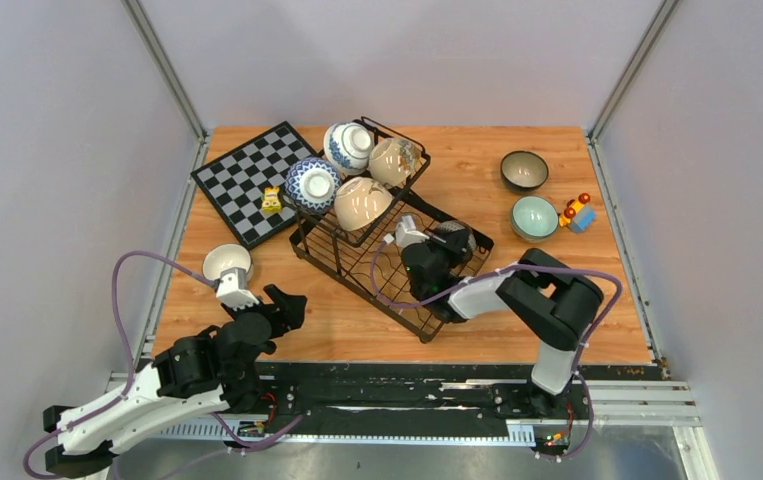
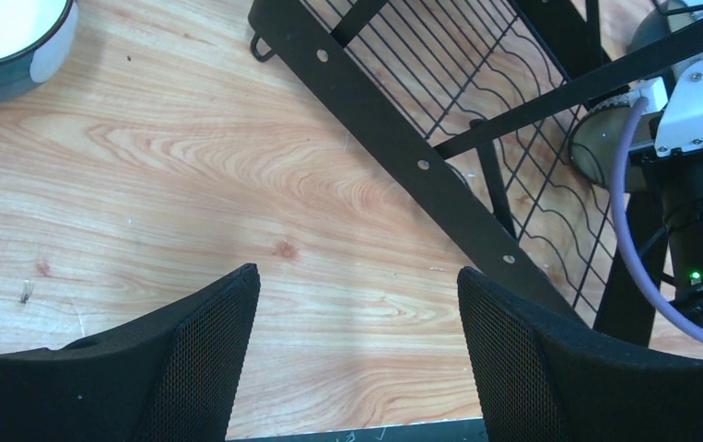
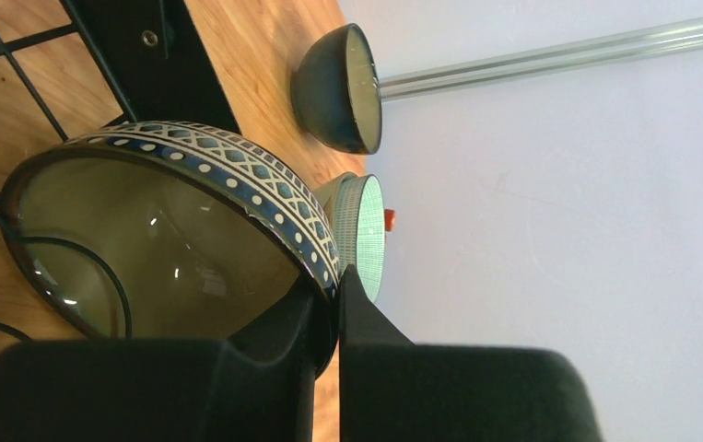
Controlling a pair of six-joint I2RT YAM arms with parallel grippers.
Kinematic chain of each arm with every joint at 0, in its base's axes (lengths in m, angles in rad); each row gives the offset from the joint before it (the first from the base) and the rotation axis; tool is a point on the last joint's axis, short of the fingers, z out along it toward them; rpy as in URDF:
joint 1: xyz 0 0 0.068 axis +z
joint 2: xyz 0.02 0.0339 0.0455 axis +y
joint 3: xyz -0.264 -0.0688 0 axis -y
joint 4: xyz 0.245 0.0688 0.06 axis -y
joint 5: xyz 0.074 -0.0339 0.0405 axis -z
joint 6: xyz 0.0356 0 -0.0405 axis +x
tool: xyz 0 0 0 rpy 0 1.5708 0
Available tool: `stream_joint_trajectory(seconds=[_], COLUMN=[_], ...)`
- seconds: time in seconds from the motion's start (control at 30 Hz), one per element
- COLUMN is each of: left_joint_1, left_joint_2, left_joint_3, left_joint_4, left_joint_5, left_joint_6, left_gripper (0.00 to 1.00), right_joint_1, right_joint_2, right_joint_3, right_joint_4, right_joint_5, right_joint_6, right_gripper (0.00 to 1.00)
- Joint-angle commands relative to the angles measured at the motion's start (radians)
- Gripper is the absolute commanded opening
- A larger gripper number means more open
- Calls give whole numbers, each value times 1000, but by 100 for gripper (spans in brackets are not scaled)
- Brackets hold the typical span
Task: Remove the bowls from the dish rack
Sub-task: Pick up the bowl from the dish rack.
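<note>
Your right gripper (image 3: 336, 287) pinches the rim of the bowl (image 3: 172, 230) in the rack (image 2: 393, 138), centre of the top view — your left gripper (image 2: 357, 299) gapes wide at lower left.

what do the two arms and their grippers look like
The left arm and right arm both have black joints and white link shells, each trailing a purple cable. The left gripper has broad black fingers with mesh-textured pads. The right gripper has matte black fingers too. A small green light glows on the right wrist.
</note>
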Motion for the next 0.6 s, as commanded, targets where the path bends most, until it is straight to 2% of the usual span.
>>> stream_joint_trajectory(seconds=[0.0, 0.17, 0.33, 0.57], left_joint_1=[-6, -6, -6, -6], left_joint_2=[5, 9, 16, 31], left_joint_3=[-27, -36, -40, -59], left_joint_4=[8, 22, 22, 77], left_joint_5=[-9, -10, -15, -14], left_joint_6=[-28, -23, -22, -10], left_gripper=[80, 80, 80, 80], right_joint_1=[55, 82, 91, 110], right_joint_2=[102, 249, 280, 190], right_joint_3=[-17, 21, 43, 42], right_joint_4=[352, 771, 794, 794], right_joint_5=[94, 140, 155, 160], right_joint_6=[-283, -602, -640, -670], right_gripper=[0, 0, 0, 0])
